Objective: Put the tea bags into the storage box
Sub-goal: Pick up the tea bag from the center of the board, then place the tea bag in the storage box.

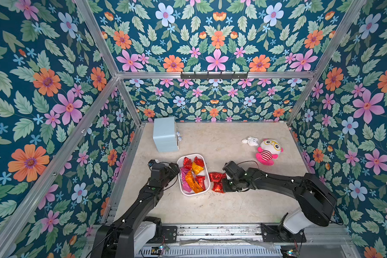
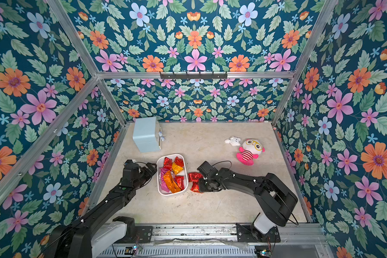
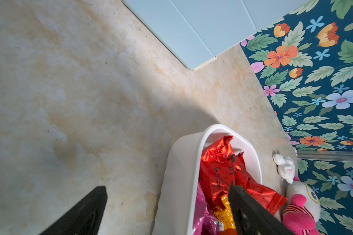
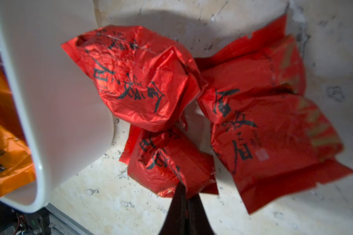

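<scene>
Lifting now risks a snag on the storage box (image 4: 59,101), a smooth white plastic tray with a raised rounded rim, just beside the right gripper (image 4: 181,193). Ahead of that gripper, outside the box, red tea bags (image 4: 263,126) lie clustered: puffy, crinkled, slippery foil. Its jaws pinch only the thin edge of the nearest tea bag (image 4: 167,160), which may slip free.

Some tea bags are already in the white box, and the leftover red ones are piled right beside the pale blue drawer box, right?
No: the leftover red tea bags are piled right beside the white storage box, not the pale blue drawer box, as both top views show. The rest holds.
</scene>
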Controlling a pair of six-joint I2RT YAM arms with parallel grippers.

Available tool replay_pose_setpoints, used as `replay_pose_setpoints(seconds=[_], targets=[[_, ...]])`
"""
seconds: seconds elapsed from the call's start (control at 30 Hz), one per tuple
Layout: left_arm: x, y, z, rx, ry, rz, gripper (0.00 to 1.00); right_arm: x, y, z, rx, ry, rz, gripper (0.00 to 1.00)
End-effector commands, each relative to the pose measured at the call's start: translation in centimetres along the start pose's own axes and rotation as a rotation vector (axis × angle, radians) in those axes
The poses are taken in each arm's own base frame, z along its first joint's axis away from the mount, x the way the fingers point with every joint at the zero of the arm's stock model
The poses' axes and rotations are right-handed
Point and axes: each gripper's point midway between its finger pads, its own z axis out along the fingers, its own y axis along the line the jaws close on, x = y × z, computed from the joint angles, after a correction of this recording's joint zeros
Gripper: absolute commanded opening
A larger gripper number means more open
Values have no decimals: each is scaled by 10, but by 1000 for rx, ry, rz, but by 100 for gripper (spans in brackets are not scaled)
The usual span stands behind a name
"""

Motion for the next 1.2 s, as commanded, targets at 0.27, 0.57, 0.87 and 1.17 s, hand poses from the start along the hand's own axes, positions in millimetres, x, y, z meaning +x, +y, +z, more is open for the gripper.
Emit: replay_pose_setpoints(seconds=[0.27, 0.57, 0.87, 1.17], targets=[[-1, 1, 1, -4, -8, -2, 99, -19, 0, -41, 45, -105, -47, 0], [-4, -2, -1, 4, -15, -1, 99, -53, 30, -69, -12, -207, -97, 0], [-8, -4, -2, -10, -22, 4, 99, -110, 109, -72, -234, -327, -129, 0], [-12, -3, -4, -35, -27, 34, 99, -131, 154, -18, -234, -263, -179, 0]])
